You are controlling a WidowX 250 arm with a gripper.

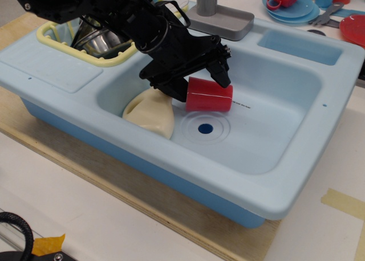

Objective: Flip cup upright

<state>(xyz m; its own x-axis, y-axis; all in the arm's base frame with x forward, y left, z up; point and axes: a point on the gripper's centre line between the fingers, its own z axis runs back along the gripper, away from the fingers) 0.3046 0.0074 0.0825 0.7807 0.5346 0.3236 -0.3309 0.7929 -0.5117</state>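
Red cup (209,95) lying on its side on the floor of the light-blue plastic sink (274,130), just behind the dark drain hole (205,128) and beside a cream bottle (151,111), which also lies flat. The cup is smooth, slightly tapered and handleless, so it offers only its curved wall for a grip. The black pincer (201,73) reaches down from the upper left with its fingers spread to either side of the cup: one finger (219,67) stands at the far side, the other is low on the near-left side between cup and bottle. The jaws appear unclosed and straddling, not yet clamping, though contact at the hidden left finger cannot be ruled out. A straddle across the wall would suit tipping the cup upright. A yellow dish rack (63,36) with metal pans sits on the sink's left rear corner.
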